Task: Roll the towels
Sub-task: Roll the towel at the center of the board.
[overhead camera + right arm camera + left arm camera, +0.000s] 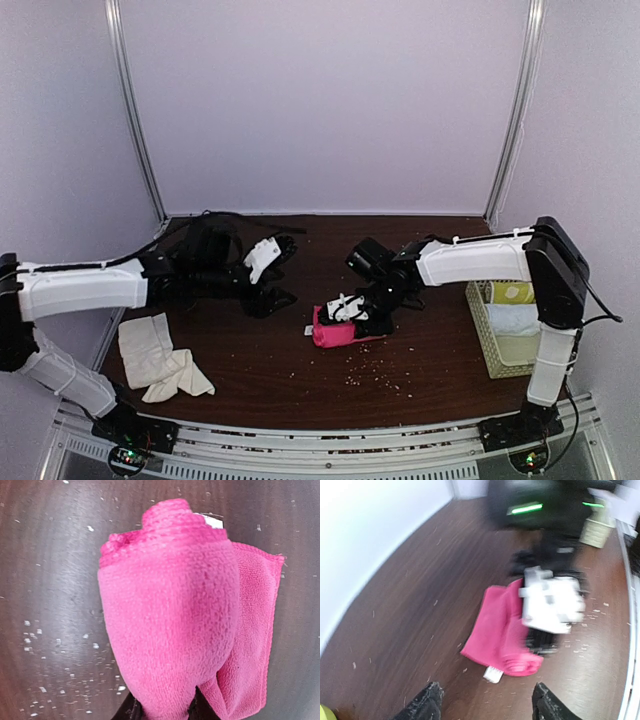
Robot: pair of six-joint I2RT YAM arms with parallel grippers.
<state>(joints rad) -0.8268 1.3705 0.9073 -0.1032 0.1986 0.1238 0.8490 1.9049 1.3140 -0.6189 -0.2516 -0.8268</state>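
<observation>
Right gripper (165, 709) pinching part-rolled pink towel (170, 620) on table (250, 350). Left gripper (487, 702) spread, empty, above table. Cream towel (160, 358) crumpled near left edge.

Lab booth: white walls (320, 100), aluminium posts (134, 100), dark tabletop (300, 370).

pale basket (478, 330) with a yellow-green roll (512, 292) and a white roll (515, 320), on a speck-strewn dark table (250, 385)
</observation>
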